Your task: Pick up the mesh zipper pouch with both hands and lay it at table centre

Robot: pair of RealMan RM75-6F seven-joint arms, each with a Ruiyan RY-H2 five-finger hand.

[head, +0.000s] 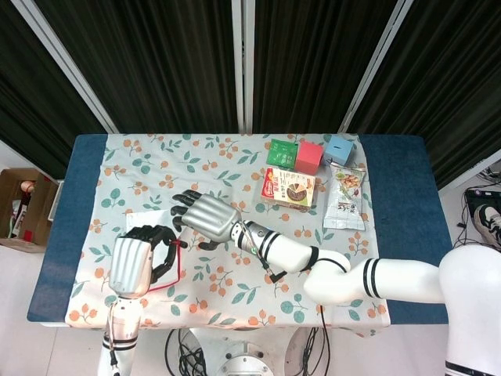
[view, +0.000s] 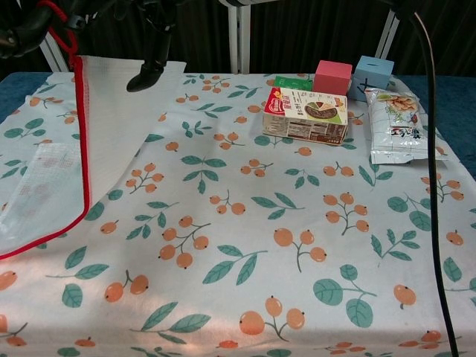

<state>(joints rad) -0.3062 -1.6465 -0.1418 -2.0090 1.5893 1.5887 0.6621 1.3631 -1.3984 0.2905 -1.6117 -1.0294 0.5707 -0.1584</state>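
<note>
The mesh zipper pouch [view: 119, 126] is translucent white with a red zipper edge [view: 82, 149]. It hangs lifted at the table's left, its lower part draped on the cloth. In the head view only a white patch of the pouch [head: 147, 218] and the red edge show. My left hand [head: 135, 262] grips the red edge at the pouch's top corner; its dark fingers [view: 21, 33] show at the chest view's top left. My right hand [head: 205, 215] is spread beside the pouch's upper edge, holding nothing. Its dark fingertips [view: 147, 63] hang over that edge.
A printed snack box [head: 288, 186], a green box [head: 282, 151], a red cube [head: 310, 157], a blue cube [head: 340, 148] and a snack bag [head: 347, 196] stand at the table's far right. A cardboard box [head: 23, 205] sits on the floor to the left.
</note>
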